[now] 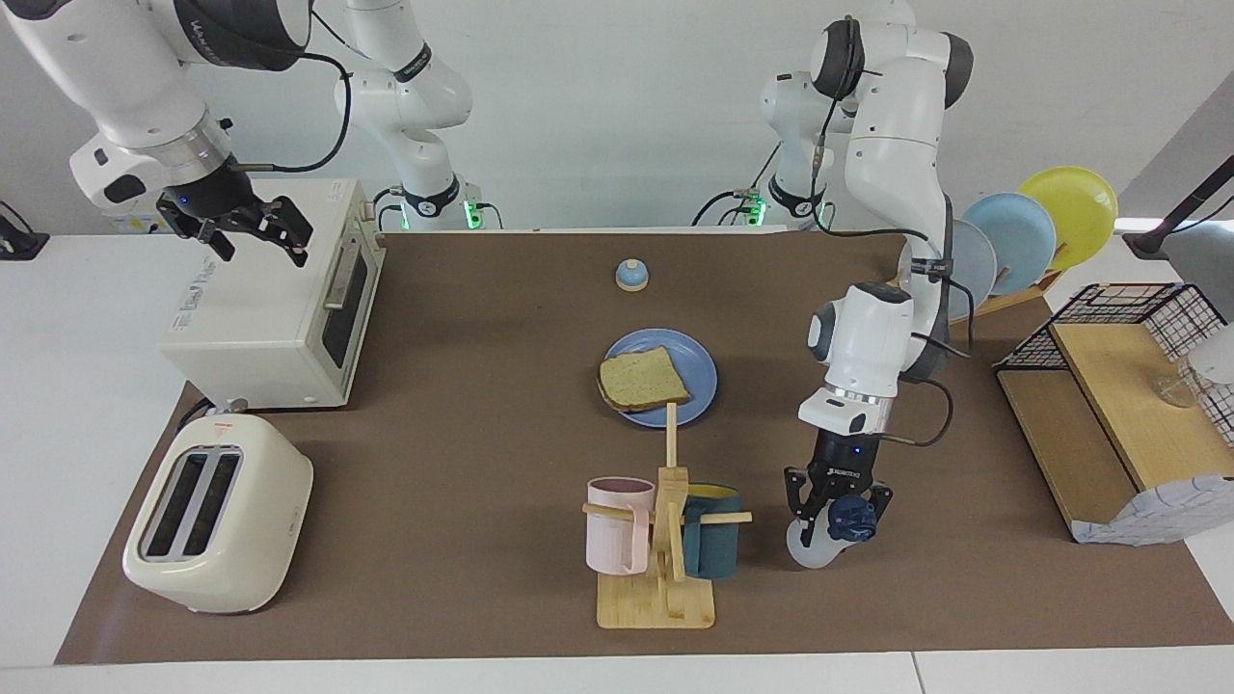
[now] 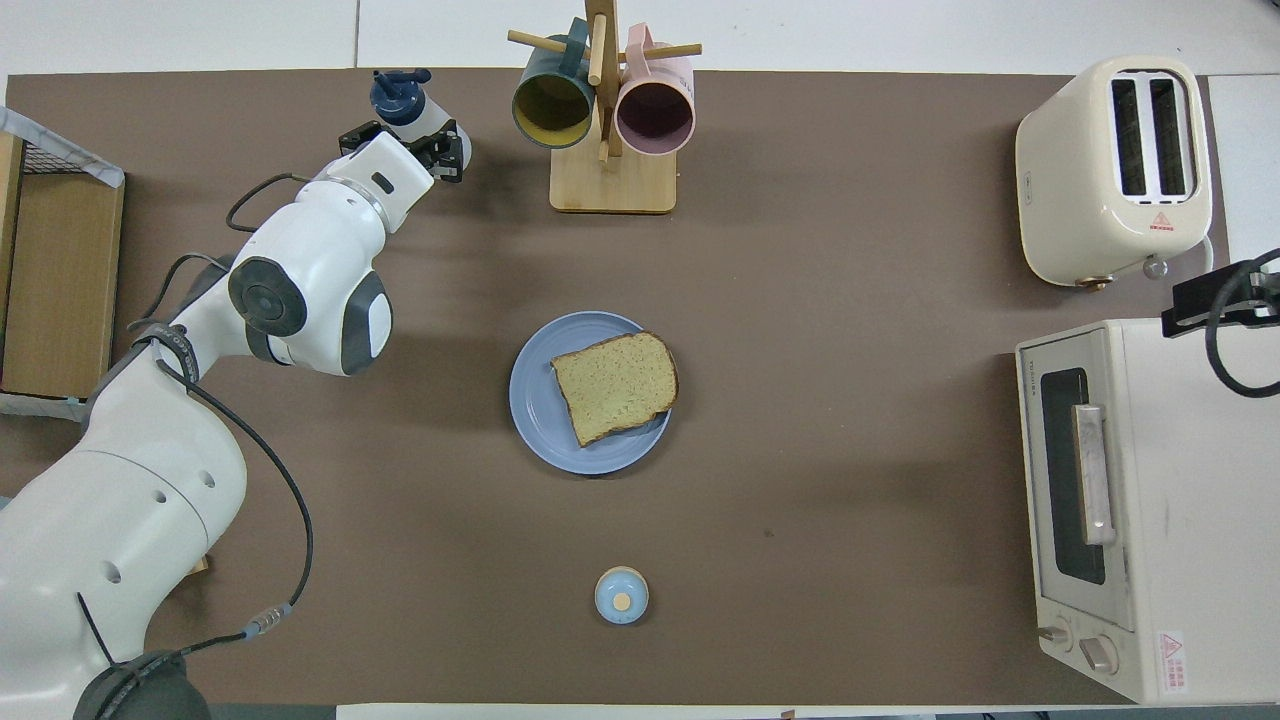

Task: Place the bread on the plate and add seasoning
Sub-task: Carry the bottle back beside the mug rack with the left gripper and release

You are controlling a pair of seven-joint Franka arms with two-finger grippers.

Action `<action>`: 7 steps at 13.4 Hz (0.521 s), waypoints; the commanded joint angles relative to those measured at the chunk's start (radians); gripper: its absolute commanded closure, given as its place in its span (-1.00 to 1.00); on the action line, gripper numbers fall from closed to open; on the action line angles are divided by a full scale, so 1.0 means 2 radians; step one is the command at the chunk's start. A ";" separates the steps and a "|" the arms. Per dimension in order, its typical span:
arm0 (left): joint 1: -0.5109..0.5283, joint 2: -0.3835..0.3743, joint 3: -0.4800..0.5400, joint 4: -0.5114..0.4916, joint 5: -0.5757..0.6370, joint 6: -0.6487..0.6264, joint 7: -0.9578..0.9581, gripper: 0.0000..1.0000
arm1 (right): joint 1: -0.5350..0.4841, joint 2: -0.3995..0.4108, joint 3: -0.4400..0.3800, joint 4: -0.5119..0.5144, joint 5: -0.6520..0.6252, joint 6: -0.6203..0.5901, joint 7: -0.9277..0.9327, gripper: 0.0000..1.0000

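The bottle is gripped, tilted, by the left tool beside the mug rack. Bread lies on the plate. The right tool is held open over the oven.

Toaster, toaster oven, mug tree, bell, plate rack

toaster oven cropped, right pincer mostly offscreen
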 commanded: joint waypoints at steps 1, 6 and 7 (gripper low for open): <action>0.007 -0.003 -0.002 -0.023 0.019 0.029 0.012 1.00 | -0.001 -0.012 0.000 -0.015 -0.002 0.010 -0.008 -1.00; 0.011 -0.009 -0.002 -0.048 0.022 0.021 0.036 1.00 | -0.001 -0.012 0.000 -0.015 -0.002 0.010 -0.008 -1.00; 0.011 -0.011 -0.002 -0.047 0.022 0.003 0.037 1.00 | -0.001 -0.012 0.000 -0.015 -0.002 0.010 -0.008 -1.00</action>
